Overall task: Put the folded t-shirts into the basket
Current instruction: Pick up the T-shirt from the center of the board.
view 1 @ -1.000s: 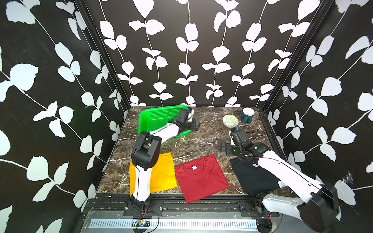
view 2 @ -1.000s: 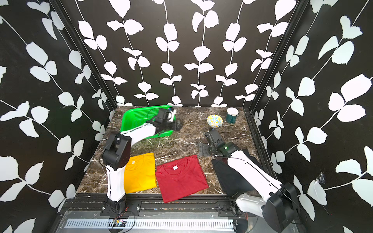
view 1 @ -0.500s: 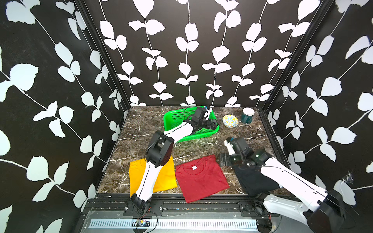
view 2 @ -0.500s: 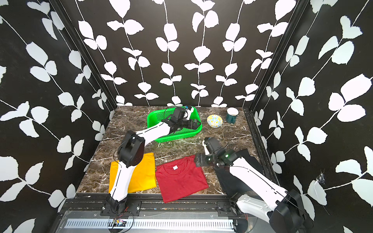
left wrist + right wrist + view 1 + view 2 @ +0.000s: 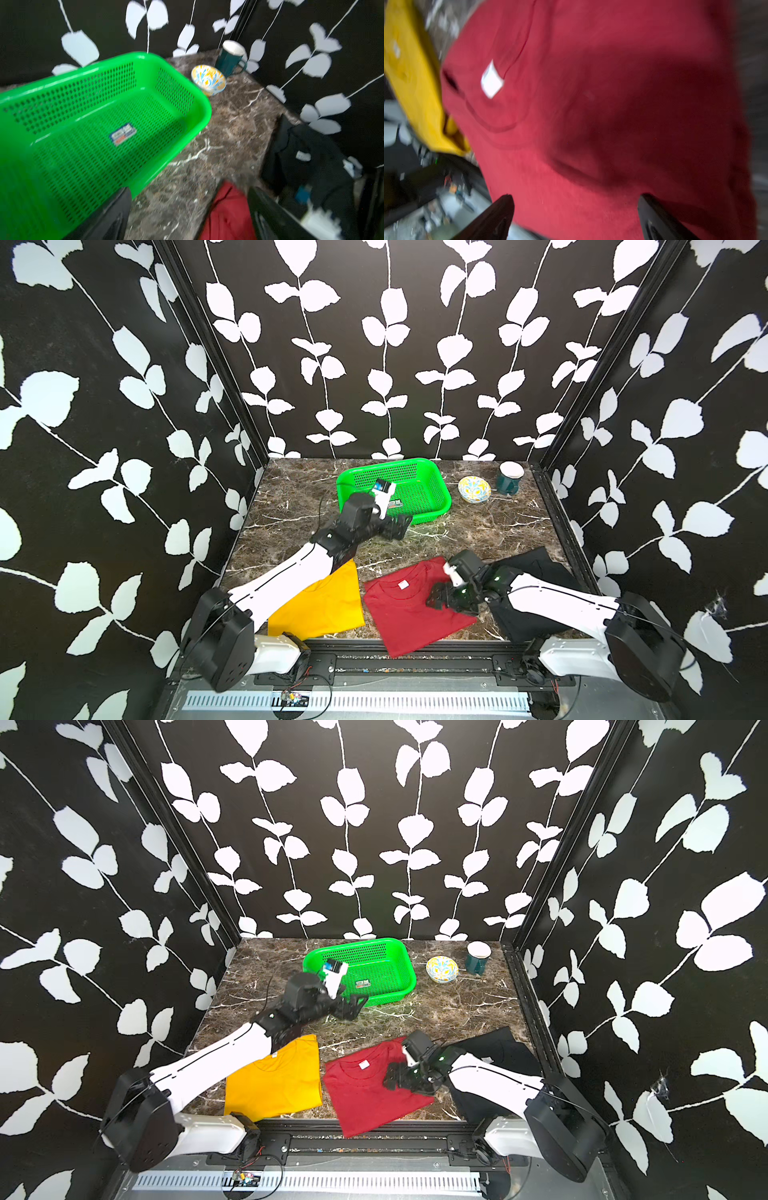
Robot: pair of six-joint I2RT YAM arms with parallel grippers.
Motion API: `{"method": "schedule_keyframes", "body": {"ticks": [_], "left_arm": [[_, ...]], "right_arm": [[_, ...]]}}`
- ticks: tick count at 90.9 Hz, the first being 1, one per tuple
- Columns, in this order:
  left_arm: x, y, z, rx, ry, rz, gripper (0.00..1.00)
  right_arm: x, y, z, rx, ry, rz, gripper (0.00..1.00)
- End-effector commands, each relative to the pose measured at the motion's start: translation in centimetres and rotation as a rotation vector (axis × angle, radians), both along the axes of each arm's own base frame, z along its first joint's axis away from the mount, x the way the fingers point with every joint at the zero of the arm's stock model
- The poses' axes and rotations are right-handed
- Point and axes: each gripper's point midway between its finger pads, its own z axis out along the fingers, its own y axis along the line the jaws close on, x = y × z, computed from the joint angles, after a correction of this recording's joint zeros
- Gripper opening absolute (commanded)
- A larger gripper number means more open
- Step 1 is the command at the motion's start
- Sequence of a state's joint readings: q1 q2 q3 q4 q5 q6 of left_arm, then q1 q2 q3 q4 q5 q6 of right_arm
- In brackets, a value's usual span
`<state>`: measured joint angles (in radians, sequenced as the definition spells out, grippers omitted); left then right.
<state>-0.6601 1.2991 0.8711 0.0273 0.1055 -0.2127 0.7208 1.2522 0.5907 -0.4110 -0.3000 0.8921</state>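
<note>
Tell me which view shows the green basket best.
Both top views: the basket is nearly whole and sharp, one corner behind the left arm. The left wrist view shows it closer but blurred, cropped. The right wrist view lacks it.

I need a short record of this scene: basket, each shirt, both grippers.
basket: no shirt inside, at the back, beside patterned bowl and dark green mug
yellow t-shirt: flat, front left
dark red t-shirt: flat, front middle
black t-shirt: flat, front right
left gripper: jaws open, by basket's near rim
right gripper: jaws open, over dark red t-shirt
</note>
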Motion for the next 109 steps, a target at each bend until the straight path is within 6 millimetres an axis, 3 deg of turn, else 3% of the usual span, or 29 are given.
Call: {"method": "schedule_keyframes", "body": {"ticks": [1, 12, 25, 37, 49, 62, 80, 98, 104, 109], "left_arm": [[-2.4, 2.2, -5.1, 0.122, 0.084, 0.012, 0.89], [-4.1, 2.5, -7.5, 0.142, 0.124, -0.003, 0.89], [-6.0, -0.1, -9.4, 0.194, 0.136, -0.133, 0.88], [-7.6, -1.8, -11.3, 0.228, 0.195, -0.246, 0.89], [-8.9, -0.6, -14.3, 0.316, 0.263, -0.258, 0.88], [-10.3, -0.1, -16.6, 0.346, 0.350, -0.277, 0.86], [-12.6, -0.1, -18.0, 0.327, 0.467, -0.327, 0.72], [-14.4, -0.4, -18.9, 0.354, 0.488, -0.356, 0.68], [-14.4, -0.6, -19.2, 0.358, 0.486, -0.368, 0.55], [-14.2, -1.1, -19.1, 0.351, 0.478, -0.389, 0.34]], "right_arm": [[-0.5, -7.6, -1.9, -0.294, 0.036, -0.152, 0.96], [1.5, -7.0, 1.1, -0.277, -0.074, -0.121, 0.97], [2.8, -4.7, 3.6, -0.193, -0.114, -0.050, 0.97], [4.1, -5.7, 6.1, -0.257, -0.147, -0.084, 0.98], [6.0, -7.8, 8.6, -0.317, -0.187, -0.208, 0.99], [7.6, -6.9, 10.4, -0.246, -0.223, -0.255, 0.99], [8.3, -5.9, 11.0, -0.234, -0.205, -0.231, 0.99], [9.2, -5.3, 10.4, -0.241, -0.150, -0.279, 0.99], [9.7, -4.3, 9.5, -0.218, -0.110, -0.300, 0.99], [10.2, -3.4, 8.8, -0.196, -0.081, -0.312, 0.99]]}}
